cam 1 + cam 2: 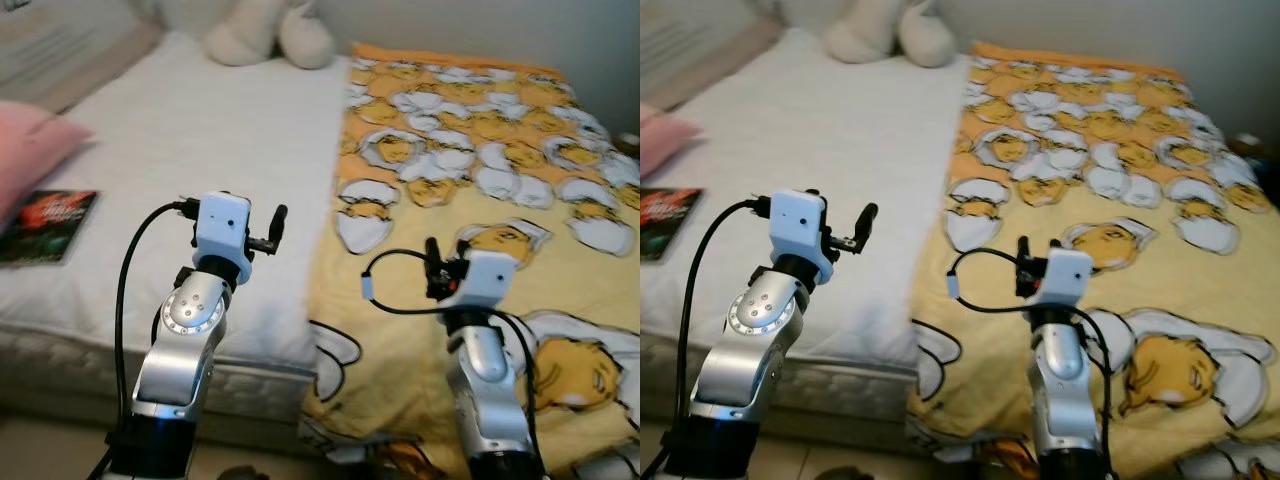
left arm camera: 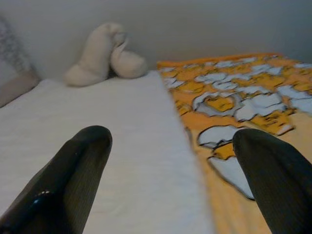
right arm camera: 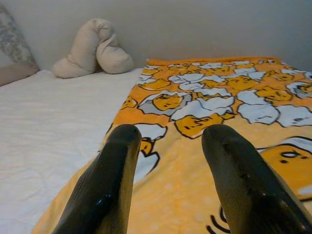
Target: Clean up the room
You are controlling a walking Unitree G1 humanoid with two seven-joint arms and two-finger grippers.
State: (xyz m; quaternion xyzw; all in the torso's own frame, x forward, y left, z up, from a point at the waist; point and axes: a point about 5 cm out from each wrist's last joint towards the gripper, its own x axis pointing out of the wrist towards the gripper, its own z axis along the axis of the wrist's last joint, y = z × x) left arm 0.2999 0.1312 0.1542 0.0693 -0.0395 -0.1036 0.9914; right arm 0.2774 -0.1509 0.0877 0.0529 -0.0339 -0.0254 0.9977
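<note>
A yellow-orange blanket printed with white and yellow cartoon egg figures (image 1: 480, 170) lies spread over the right half of a bed with a white sheet (image 1: 200, 150), its near edge draping over the bed's side. The right gripper (image 3: 168, 141) hovers above it, fingers apart and empty. The left gripper (image 2: 170, 146) hangs over the sheet beside the blanket's edge, fingers wide apart. A cream plush toy (image 1: 270, 30) rests at the headboard end; a dark book (image 1: 45, 225) and pink pillow (image 1: 35, 150) lie at left.
</note>
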